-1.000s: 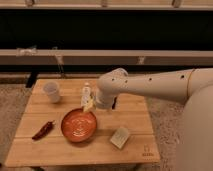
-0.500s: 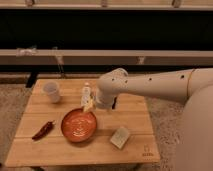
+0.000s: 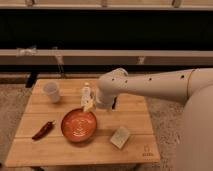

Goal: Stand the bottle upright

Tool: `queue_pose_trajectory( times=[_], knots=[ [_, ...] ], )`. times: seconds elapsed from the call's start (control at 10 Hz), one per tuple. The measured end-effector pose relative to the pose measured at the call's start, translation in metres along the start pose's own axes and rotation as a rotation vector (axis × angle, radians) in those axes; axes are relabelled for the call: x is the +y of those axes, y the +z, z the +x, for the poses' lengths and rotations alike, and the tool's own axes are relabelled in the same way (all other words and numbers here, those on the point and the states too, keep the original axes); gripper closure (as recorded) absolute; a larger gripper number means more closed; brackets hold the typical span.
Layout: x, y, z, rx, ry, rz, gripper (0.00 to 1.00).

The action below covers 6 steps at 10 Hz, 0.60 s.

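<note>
The bottle (image 3: 87, 95) is small and clear with a white cap and a pale yellowish label. It lies on its side on the wooden table (image 3: 135, 117), just behind the red bowl's rim. My gripper (image 3: 90, 103) is at the end of the white arm (image 3: 150, 86), which reaches in from the right. It hovers above the table near the bottle.
A white cup (image 3: 52, 92) stands at the table's back left. A red-orange bowl (image 3: 79, 124) sits in the middle front. A dark red chili pepper (image 3: 43, 130) lies front left. A pale sponge block (image 3: 120, 137) lies front right. A dark shelf runs behind the table.
</note>
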Motion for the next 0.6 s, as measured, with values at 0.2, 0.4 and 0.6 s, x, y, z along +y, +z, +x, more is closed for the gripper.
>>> queue_pose_trajectory(
  times=[0.2, 0.4, 0.6],
  knots=[
    [-0.003, 0.009, -0.012, -0.002, -0.001, 0.024, 0.20],
    [-0.003, 0.024, -0.042, -0.006, -0.009, 0.053, 0.20],
    [0.005, 0.052, -0.090, -0.023, -0.036, 0.106, 0.20]
  ],
)
